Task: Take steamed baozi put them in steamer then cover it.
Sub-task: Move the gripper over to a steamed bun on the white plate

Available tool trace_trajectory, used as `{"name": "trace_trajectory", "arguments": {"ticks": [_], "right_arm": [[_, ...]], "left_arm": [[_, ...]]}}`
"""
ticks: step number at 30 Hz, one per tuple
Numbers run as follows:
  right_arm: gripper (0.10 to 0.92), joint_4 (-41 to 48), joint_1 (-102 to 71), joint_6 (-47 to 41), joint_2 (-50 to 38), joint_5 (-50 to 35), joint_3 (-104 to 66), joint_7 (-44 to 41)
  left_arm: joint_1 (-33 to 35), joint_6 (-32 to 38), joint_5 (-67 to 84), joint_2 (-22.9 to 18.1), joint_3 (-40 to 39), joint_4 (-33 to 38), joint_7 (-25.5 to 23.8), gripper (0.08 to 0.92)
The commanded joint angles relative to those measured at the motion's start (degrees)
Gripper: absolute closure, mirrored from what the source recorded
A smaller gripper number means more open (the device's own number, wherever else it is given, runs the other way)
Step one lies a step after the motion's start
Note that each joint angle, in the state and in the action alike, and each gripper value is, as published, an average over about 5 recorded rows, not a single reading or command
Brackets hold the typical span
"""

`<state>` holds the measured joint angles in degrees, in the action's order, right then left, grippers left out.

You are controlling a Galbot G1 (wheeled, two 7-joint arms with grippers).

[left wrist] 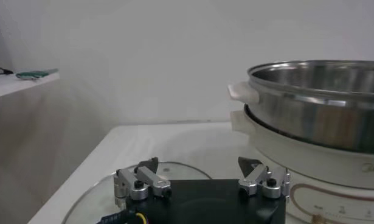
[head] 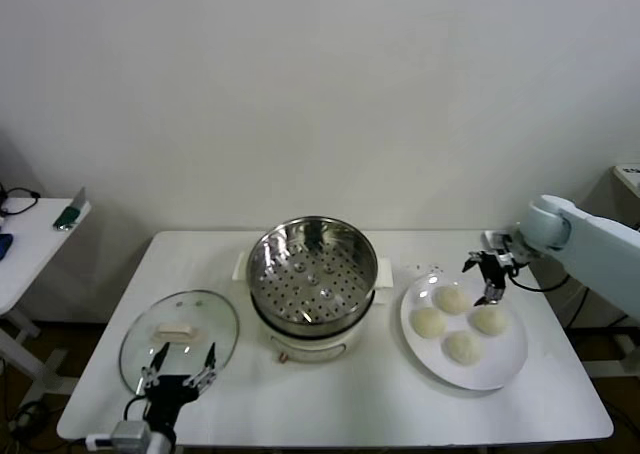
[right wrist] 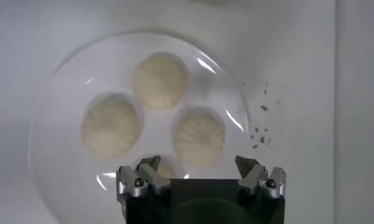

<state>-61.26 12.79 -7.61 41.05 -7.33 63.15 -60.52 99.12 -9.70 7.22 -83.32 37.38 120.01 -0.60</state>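
Four cream-white baozi [head: 451, 299] lie on a white plate [head: 500, 369] at the table's right. My right gripper [head: 482, 282] hangs open and empty just above the plate's far edge. In the right wrist view the gripper [right wrist: 197, 163] is over the plate [right wrist: 65, 85]; three baozi [right wrist: 199, 135] show fully and one is partly hidden behind it. The steel steamer [head: 312, 274] stands uncovered in the middle, its perforated tray empty. The glass cover [head: 180, 339] lies flat at the left. My left gripper [head: 180, 366] is open at the cover's near edge, as the left wrist view [left wrist: 199, 164] also shows.
The steamer's white base and side handle [left wrist: 242, 92] rise close beside my left gripper. A side table [head: 40, 239] with a green object [head: 68, 214] stands off to the left. Dark crumbs [right wrist: 259, 128] lie on the white table [head: 380, 404] beside the plate.
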Motion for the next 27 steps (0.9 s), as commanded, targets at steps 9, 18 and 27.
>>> {"name": "trace_trajectory", "arguments": {"ticks": [9,18,27], "right_arm": [[0.203,11.33,-8.27,-0.96,7.95,2.79,-6.06,0.84],[0.224,13.51,-9.03,-0.42,8.86,4.04,-8.29,1.43],[0.362,10.25,-5.9,0.65,7.19,1.05,-6.64,0.15]], "left_arm": [[0.17,0.55,0.11,0.07,-0.14,-0.72,0.05,0.177],[0.22,0.65,0.09,0.15,0.09,-1.04,0.3,0.177],[0.55,1.03,0.0,0.26,0.07,-0.72,0.47,0.177]]}}
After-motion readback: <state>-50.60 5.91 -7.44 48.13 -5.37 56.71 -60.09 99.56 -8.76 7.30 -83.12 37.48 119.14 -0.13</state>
